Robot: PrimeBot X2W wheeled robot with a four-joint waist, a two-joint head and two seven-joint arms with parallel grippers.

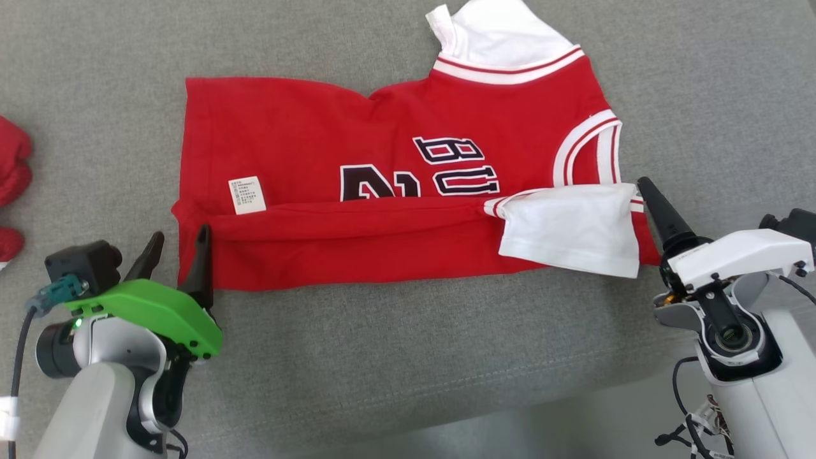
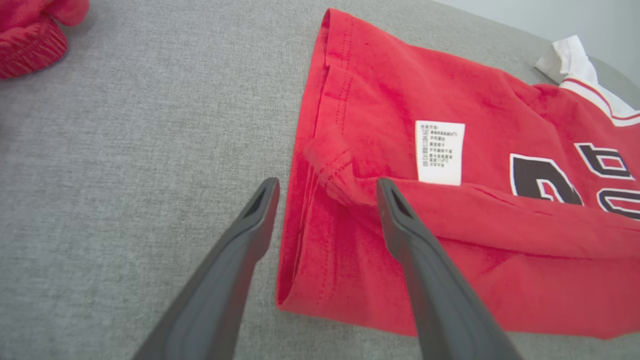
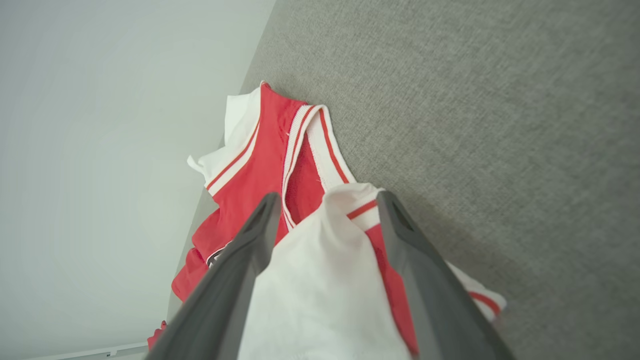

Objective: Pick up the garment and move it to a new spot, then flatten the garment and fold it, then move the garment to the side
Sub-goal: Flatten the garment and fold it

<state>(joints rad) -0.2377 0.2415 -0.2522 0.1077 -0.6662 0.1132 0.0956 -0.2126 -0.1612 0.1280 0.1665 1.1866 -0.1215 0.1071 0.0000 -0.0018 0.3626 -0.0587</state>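
The garment is a red jersey with white sleeves and dark lettering, lying flat on the grey surface with its near long edge folded up over itself. My left gripper is open at the jersey's lower left corner, one finger on the cloth and one just off its edge. In the left wrist view the left gripper straddles the hem of the garment near a white care label. My right gripper is open at the right end, with the folded white sleeve lying loose between its fingers.
Other red cloth items lie at the far left of the grey padded surface. The surface's front edge runs across the lower right, with pale floor beyond it. Open grey surface lies in front of the jersey.
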